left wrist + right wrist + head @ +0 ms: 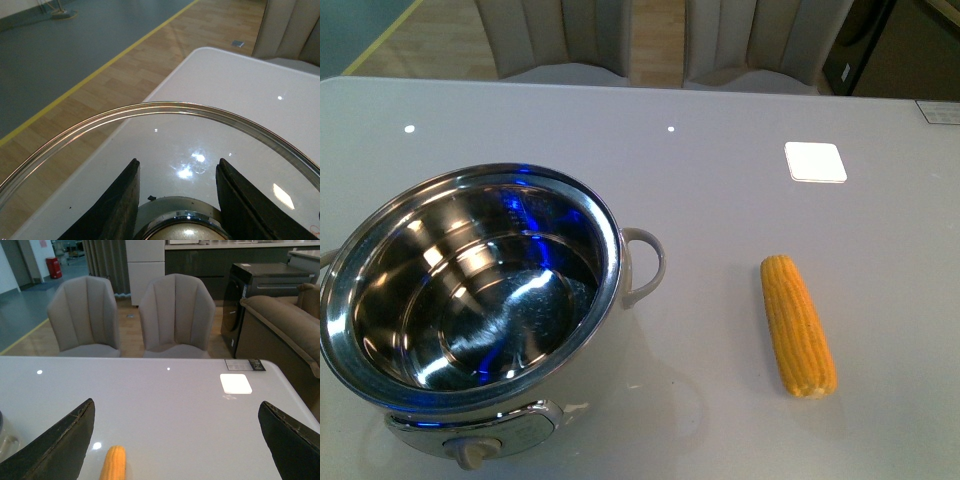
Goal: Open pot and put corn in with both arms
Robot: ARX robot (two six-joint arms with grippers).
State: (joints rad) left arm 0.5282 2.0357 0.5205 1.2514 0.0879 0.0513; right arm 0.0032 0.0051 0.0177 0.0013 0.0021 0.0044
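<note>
- I am holding the lid (210,145) with my left fingers (122,200). They are standing on both sides of its silver knob (185,231) and seem to be pressing on it, so I am judging them clamped on the knob.
- Through the glass beyond these fingers I am seeing the edge of the bench (240,75) and the wooden floor (150,55), not the pot (510,172). So the lid is hanging away from the pot.
- My right fingers (60,445) are standing wide apart and are gripping nothing.
- The corn (114,462) is lying on the bench ahead of and below the right fingers, in the gap between them. It is nearer to the finger on the pot's side and is touching neither.
- The pot is standing open and empty on the bench, off to the side of the right fingers, toward my left arm. The corn is lying well apart from it.
- As I am judging it, the opening is not quite done and the picking of the corn is yet to begin.
- The next move is asking me to set the lid down, then lower the right fingers around the middle of the cob and close them across it. Then I lift it and carry it over the wide rim, with the left fingers already off the lid.
- I am counting one pot, one lid, one corn and two chairs (85,315) beyond the bench.
</note>
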